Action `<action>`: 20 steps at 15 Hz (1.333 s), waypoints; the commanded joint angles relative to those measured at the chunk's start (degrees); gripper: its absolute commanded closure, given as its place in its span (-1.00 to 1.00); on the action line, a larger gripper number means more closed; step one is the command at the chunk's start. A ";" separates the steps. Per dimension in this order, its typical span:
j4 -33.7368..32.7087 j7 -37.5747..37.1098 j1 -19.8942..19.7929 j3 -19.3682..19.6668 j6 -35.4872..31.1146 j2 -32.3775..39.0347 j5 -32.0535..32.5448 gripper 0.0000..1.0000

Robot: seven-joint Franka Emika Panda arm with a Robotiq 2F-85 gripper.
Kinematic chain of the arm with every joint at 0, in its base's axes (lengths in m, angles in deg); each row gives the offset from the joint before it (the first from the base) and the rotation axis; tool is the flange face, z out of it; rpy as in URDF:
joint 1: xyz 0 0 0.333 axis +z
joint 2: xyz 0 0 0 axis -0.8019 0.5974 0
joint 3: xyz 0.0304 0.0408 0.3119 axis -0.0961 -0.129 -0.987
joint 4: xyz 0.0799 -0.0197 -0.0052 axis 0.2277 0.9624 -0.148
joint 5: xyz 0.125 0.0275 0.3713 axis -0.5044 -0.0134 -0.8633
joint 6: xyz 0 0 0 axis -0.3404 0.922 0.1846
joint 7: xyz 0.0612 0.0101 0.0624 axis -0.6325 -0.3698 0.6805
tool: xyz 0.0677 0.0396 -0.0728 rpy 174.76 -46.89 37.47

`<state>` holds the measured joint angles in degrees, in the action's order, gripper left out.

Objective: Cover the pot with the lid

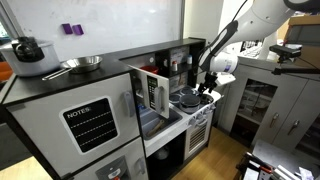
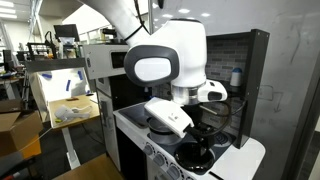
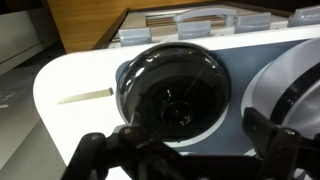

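Observation:
The pot (image 3: 172, 92) is a shallow round metal dish with a glossy black rim and a dark inside. It sits on the white toy stove top, and it also shows in both exterior views (image 1: 187, 98) (image 2: 195, 153). A grey pot stands to its right, cut off by the frame edge. My gripper (image 3: 180, 142) hovers just above the pot with its dark fingers spread wide and nothing between them. It also shows in both exterior views (image 1: 206, 87) (image 2: 203, 122).
A larger silver frying pan (image 1: 82, 64) and a big silver pot (image 1: 27, 48) stand on top of the grey toy fridge. The stove's dark back wall and shelf (image 1: 175, 62) rise close behind the gripper. A microwave door (image 1: 150, 92) hangs open beside the stove.

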<state>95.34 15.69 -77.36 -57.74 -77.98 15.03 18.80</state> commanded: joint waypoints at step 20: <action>-0.44 -6.34 -2.33 -2.93 -6.23 3.00 7.41 -1.00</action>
<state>95.91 10.55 -77.95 -59.02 -83.05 17.13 24.79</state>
